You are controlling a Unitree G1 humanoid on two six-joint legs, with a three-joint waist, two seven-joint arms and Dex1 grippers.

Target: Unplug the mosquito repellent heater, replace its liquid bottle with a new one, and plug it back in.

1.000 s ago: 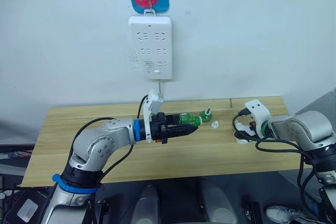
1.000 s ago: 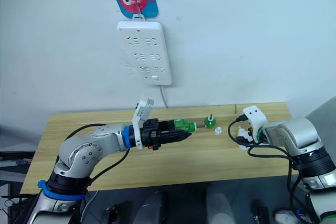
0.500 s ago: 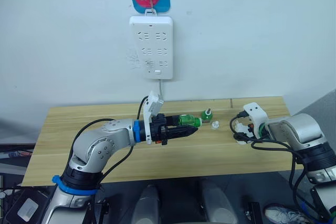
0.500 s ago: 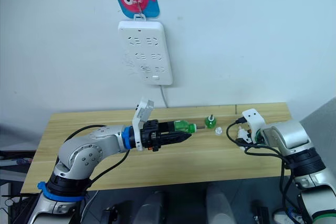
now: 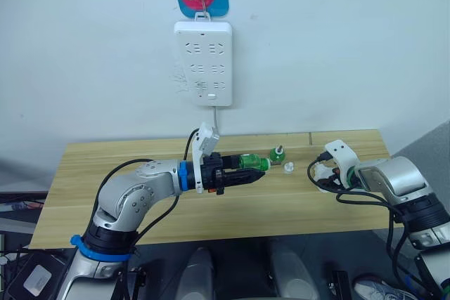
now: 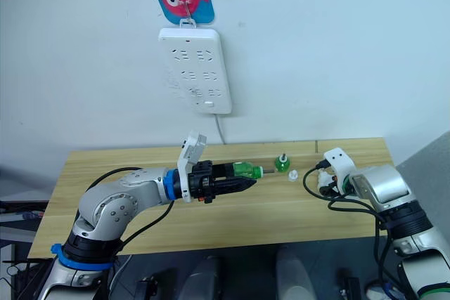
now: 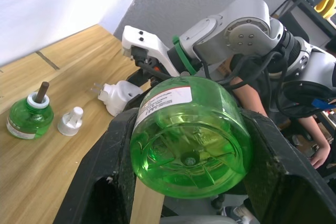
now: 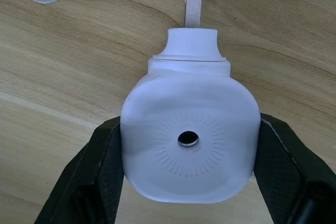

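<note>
Mosquito repellent heater (image 8: 188,140) clamped in right tool (image 8: 186,182), low over tabletop (image 8: 79,77), long axis level, prongs away from tool. Left tool (image 7: 186,182) grips green bottle (image 7: 189,137) horizontally, neck forward. Second bottle (image 7: 30,116) and cap (image 7: 70,121) stand between tools.

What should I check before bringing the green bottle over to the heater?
1. Left gripper clamped on the green bottle: ok.
2. Right gripper clamped on the mosquito repellent heater: ok.
3. Heater unplugged from the power strip: ok, it is down at the table.
4. Other green bottle out of the heater: ok, it stands on the table with its wick showing.
5. Small white cap clear of the grippers' path: ok, beside that bottle.
6. Held bottle uncapped, its neck lined up with the heater's socket: cannot tell.
</note>
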